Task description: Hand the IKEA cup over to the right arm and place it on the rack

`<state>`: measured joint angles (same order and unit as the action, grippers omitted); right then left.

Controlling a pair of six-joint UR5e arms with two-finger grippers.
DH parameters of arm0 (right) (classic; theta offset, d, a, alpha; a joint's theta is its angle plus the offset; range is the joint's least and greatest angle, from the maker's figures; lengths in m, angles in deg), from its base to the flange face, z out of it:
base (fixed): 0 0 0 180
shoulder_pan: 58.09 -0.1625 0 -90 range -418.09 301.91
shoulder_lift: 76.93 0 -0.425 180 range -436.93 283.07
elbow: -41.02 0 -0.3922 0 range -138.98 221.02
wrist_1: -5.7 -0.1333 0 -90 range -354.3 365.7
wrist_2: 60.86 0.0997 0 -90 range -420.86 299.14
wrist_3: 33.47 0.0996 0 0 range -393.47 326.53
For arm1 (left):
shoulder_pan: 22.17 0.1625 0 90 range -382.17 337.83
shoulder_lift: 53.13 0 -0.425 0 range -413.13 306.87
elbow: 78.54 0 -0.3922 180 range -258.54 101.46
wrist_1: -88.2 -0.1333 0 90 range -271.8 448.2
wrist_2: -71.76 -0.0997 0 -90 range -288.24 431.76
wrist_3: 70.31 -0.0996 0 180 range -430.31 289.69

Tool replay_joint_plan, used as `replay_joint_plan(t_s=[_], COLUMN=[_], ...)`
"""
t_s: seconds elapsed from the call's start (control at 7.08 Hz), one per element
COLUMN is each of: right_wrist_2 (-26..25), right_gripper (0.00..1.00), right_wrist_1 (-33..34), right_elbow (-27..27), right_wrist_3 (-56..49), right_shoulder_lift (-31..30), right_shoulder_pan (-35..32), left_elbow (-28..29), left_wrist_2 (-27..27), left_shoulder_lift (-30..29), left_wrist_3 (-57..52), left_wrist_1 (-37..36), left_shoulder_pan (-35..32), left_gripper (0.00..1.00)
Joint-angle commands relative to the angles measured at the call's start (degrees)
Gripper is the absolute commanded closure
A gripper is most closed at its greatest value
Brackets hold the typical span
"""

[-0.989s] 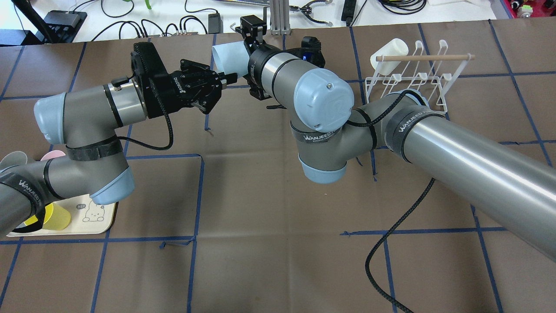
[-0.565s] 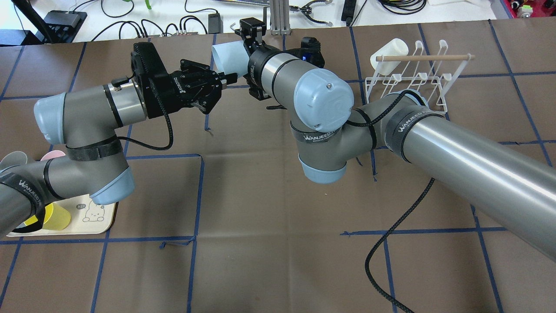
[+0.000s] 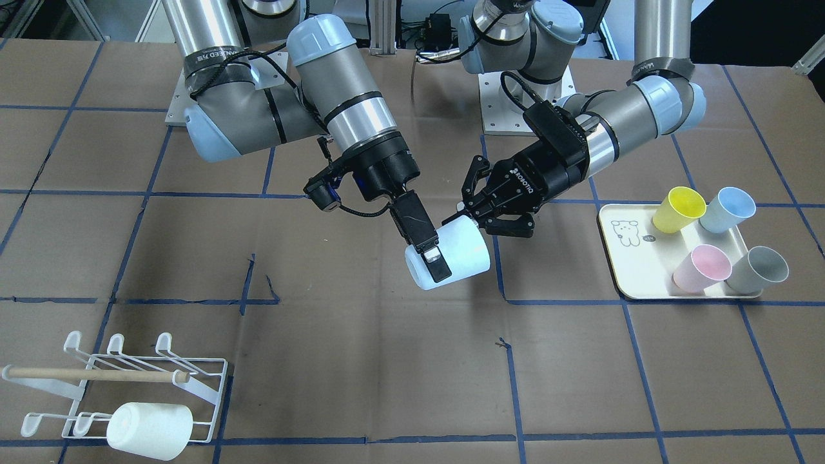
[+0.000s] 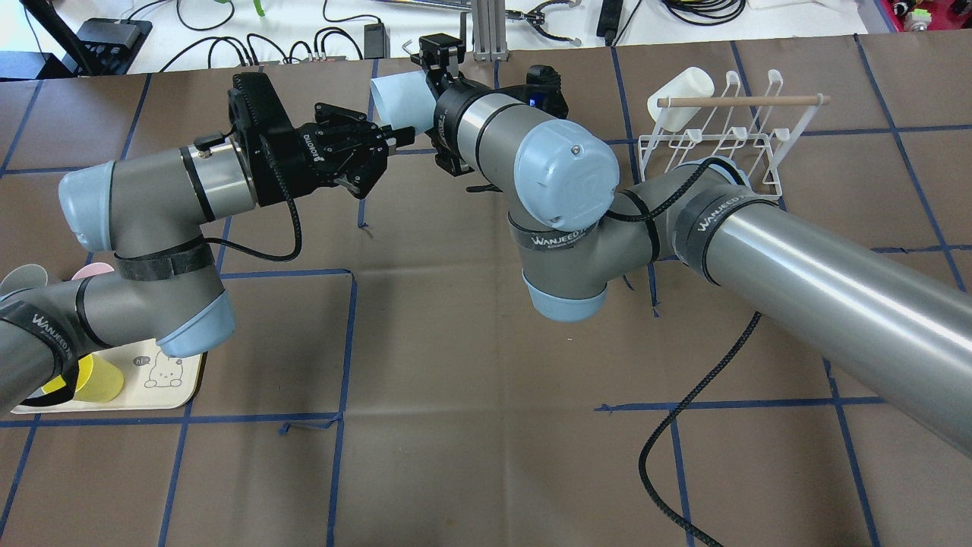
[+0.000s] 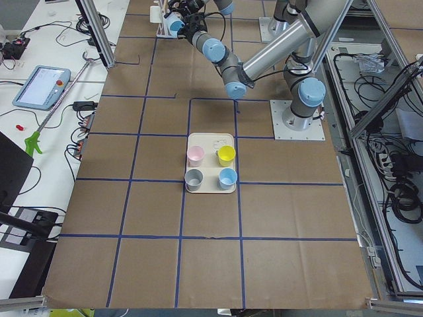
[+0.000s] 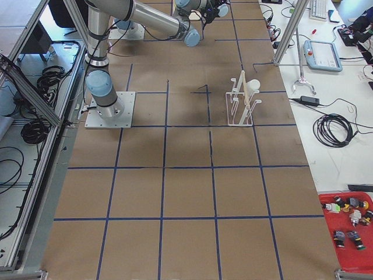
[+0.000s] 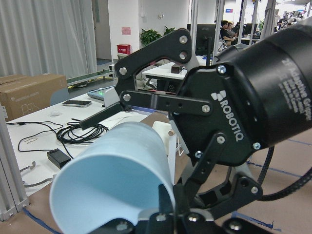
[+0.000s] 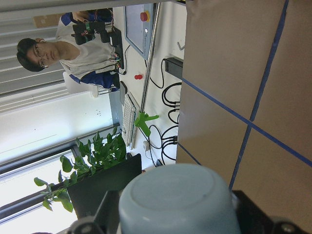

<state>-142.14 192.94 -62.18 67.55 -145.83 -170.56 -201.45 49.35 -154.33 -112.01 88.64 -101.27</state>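
Observation:
A pale-blue IKEA cup (image 3: 461, 254) hangs on its side in mid air between both grippers, above the far middle of the table; it also shows in the overhead view (image 4: 402, 102). My right gripper (image 3: 433, 261) is starting to close around the cup's body near its base, which fills the right wrist view (image 8: 178, 200). My left gripper (image 3: 469, 216) meets the cup's rim from the other side, its tips together on the wall, as the left wrist view (image 7: 112, 180) shows. The white wire rack (image 3: 193, 380) with its wooden dowel stands far to my right (image 4: 714, 137).
A white cup (image 3: 148, 422) hangs on the rack. A cream tray (image 3: 628, 258) on my left holds yellow (image 3: 677, 209), blue (image 3: 725, 209), pink (image 3: 702, 267) and grey (image 3: 760, 270) cups. A black cable (image 4: 683, 410) trails under my right arm.
My left gripper's body has not moved. The cup and my right gripper stay where they were.

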Motion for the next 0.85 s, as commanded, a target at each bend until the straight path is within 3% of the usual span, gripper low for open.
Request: replay_joint_plan(t_s=[0.0, 0.14, 0.42, 0.56, 0.71], right_wrist_2=[0.07, 0.07, 0.15, 0.15, 0.15], right_gripper=[0.29, 0.37, 0.48, 0.53, 0.56], right_wrist_1=[-0.21, -0.21, -0.3, -0.3, -0.3], right_elbow=[-0.07, -0.07, 0.02, 0.02, 0.02], right_wrist_3=[-0.3, -0.39, -0.48, -0.48, -0.48], right_shoulder_lift=[-0.01, -0.09, -0.18, -0.27, -0.27], right_shoulder_pan=[0.06, 0.06, 0.06, 0.06, 0.06], left_elbow=[0.04, 0.3, 0.57, 0.57, 0.57], left_wrist_2=[0.0, -0.18, -0.53, -0.44, -0.27], left_shoulder_lift=[0.03, 0.03, 0.12, 0.29, 0.21], left_wrist_3=[0.04, 0.04, 2.39, 3.8, 4.08], left_wrist_1=[0.0, 0.0, -0.09, -0.09, -0.01], left_shoulder_pan=[0.0, 0.0, 0.0, 0.0, 0.09], left_gripper=[0.85, 0.79, 0.45, 0.35, 0.16])
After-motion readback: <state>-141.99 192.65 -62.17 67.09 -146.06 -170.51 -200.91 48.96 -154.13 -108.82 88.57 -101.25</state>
